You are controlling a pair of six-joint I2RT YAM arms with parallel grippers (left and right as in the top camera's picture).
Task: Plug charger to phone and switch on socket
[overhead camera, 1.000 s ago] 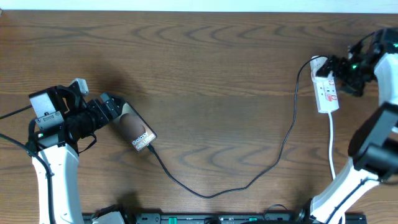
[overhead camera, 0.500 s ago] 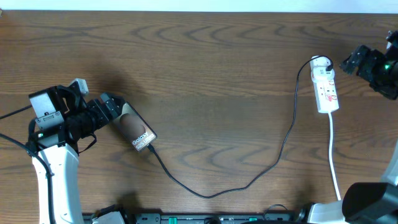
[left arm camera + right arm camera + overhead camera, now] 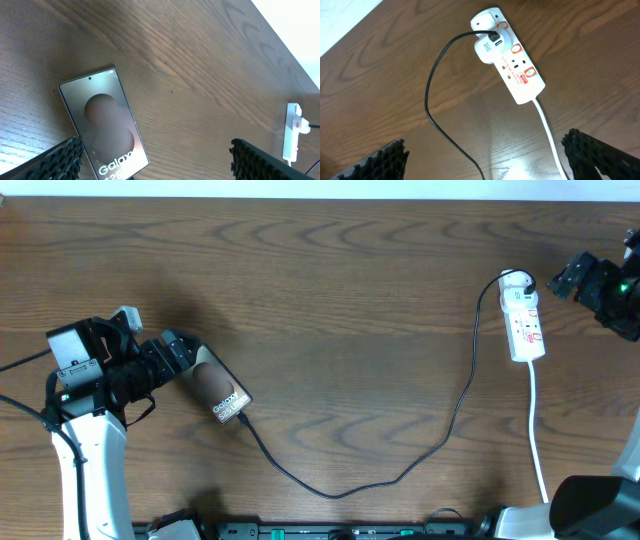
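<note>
We list a dark wood bench (image 3: 330,270) carrying three items. Item one: the phone (image 3: 104,125), a slim bronze-brown handset with white "Galaxy" lettering, lying flat and face up at the bench's left side. Item two: the socket (image 3: 512,60), a white power strip with red switch marks, lying at the far right, its white cord (image 3: 547,130) trailing towards the robot's side. The switch positions are too small for us to read. Item three: the charger (image 3: 426,97), a thin black cable running from the lettered end of the phone in a long loop across the bench to a white adapter (image 3: 487,47) seated in the socket. We cannot tell whether its tip is fully home in the phone. The left tool (image 3: 156,147) hangs at the phone, which shows between its fingers in the wrist view. Those fingers stand wide apart, clamped on nothing. The right tool (image 3: 485,142) sits near the socket, apart from it, fingers likewise spread wide and empty.
</note>
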